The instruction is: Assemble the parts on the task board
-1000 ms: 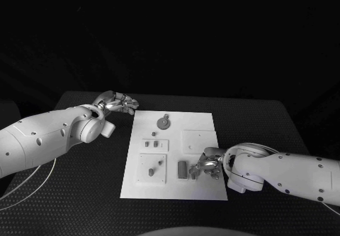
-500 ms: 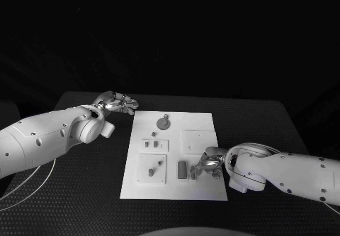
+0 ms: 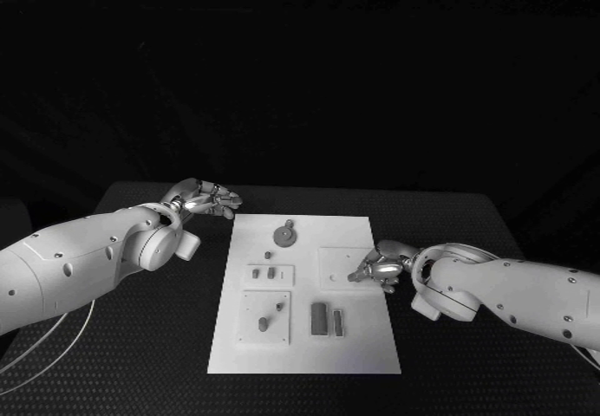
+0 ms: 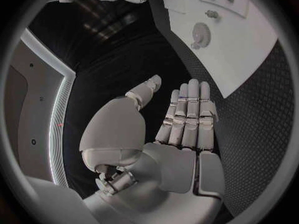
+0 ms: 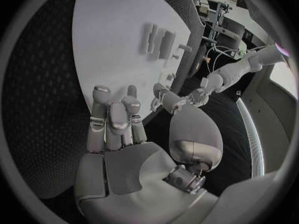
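**Right hand lifted off the near parts, now at the board's right edge**

The table (image 3: 500, 217) carries the task board (image 3: 356, 355) at its middle, lengthwise away from me. My left arm (image 3: 75, 260) reaches in to the board's far-left corner, where my left hand (image 3: 206, 198) hovers just off the board over the table; in the left wrist view its fingers (image 4: 187, 114) lie straight, side by side, with the thumb apart and nothing in them. My right arm (image 3: 525, 290) comes across to the board's right edge. A second ago my right hand (image 3: 381, 269) was low beside the paired bars (image 3: 329, 319) near the board's near edge; it has since drawn away from me to the raised square plate (image 3: 344, 263) at mid-right. Its fingers are curled together; whether they pinch a small part I cannot tell. The whole head view has also shifted, so the board itself has not moved.

On the board lie, from far to near, the round disc part (image 3: 286, 234), two small pegs (image 3: 264, 273) on the left mid plate, two pegs on the near-left plate, and the bars. Judged from this, assembly is at an early stage, and the right hand's next work looks to be at the square plate.
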